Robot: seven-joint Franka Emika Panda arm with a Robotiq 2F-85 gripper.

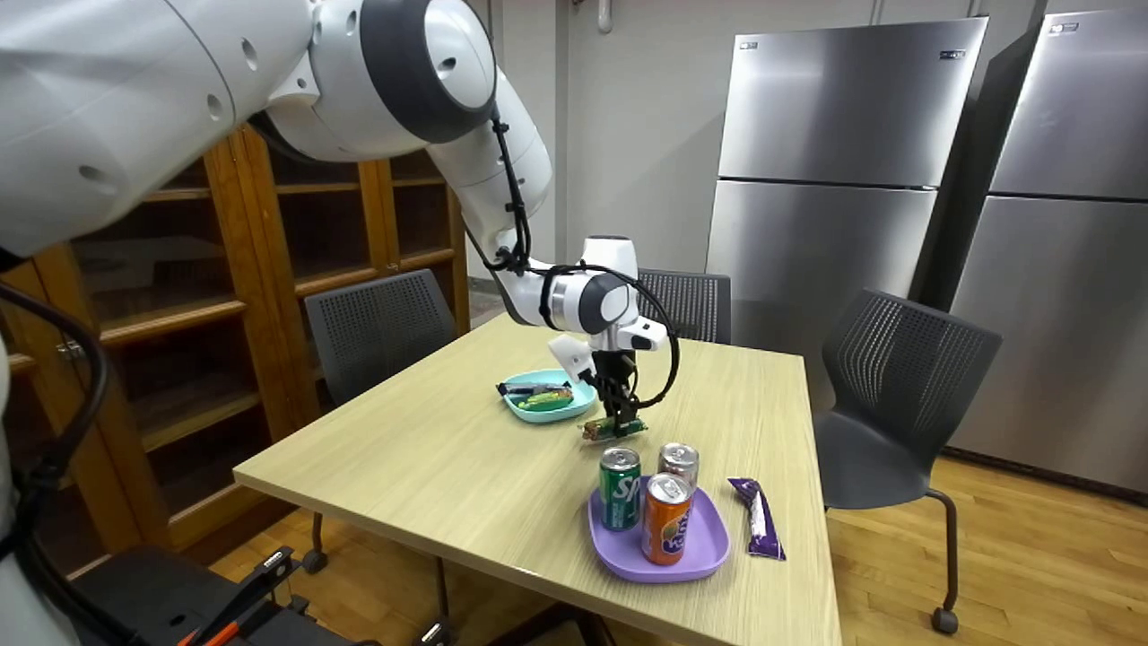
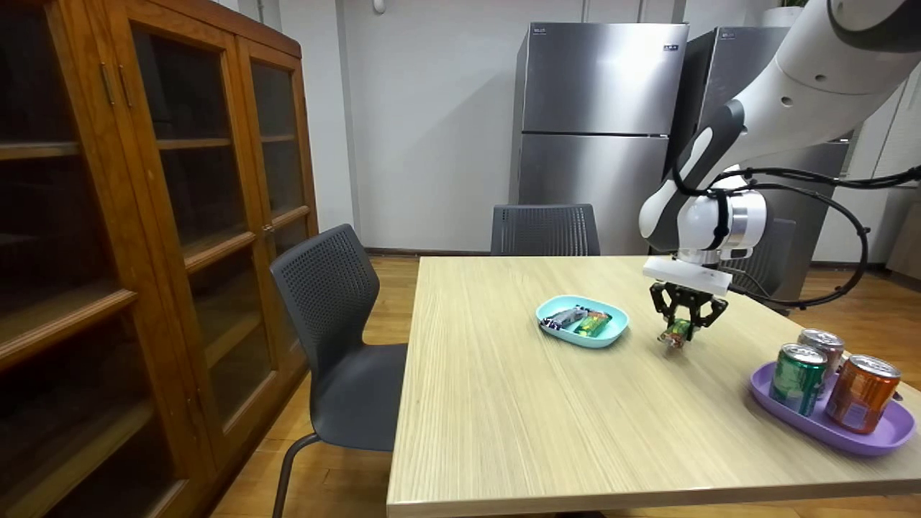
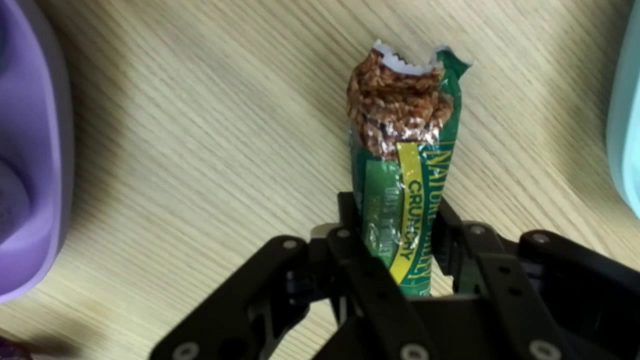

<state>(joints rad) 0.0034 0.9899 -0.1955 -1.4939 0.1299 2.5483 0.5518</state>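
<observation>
Pinching a green granola bar (image 3: 404, 167), pincer (image 3: 398, 217) narrowly spread, touching both sides

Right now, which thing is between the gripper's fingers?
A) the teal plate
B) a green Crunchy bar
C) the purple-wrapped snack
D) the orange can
B: in the wrist view, the green Crunchy bar sits between the fingers of the gripper, with one finger against each side of the wrapper.

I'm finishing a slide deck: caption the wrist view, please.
Claw gripping a Crunchy bar, purple tray at the left edge, turquoise tray at the right.
</observation>
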